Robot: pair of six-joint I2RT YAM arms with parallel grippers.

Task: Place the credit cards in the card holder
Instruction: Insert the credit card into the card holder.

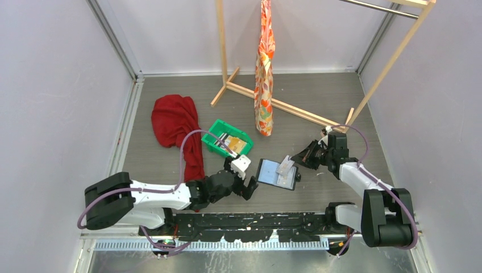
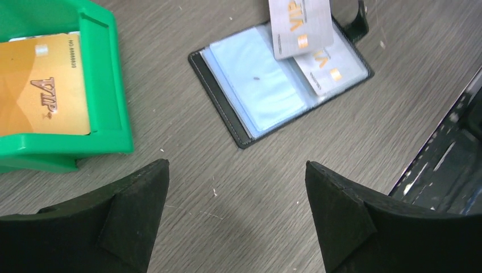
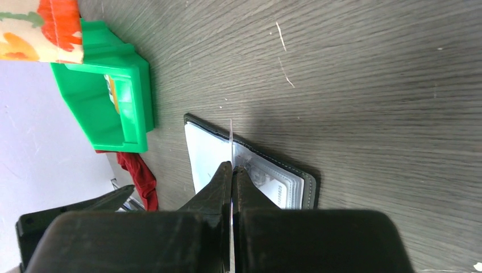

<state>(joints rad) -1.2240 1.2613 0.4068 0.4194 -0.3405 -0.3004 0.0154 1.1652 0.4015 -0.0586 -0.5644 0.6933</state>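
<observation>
The right gripper (image 1: 296, 161) is clamped tight on a silver card (image 1: 284, 166), seen from above. The card leans over the right half of the open card holder (image 1: 271, 175). The left gripper (image 1: 249, 183) sits just left of the card holder, spread wide, holding nothing. A green tray (image 1: 211, 136) is up and left of the card holder.

The left wrist view shows only table between the left gripper's fingers (image 2: 136, 216). Another silver card (image 2: 332, 71) sits in a pale blue pocket of the card holder. A gold card (image 2: 42, 91) lies in the tray, left of the card holder.

In the right wrist view, the right gripper (image 3: 232, 168) squeezes the silver card edge-on above the card holder.
</observation>
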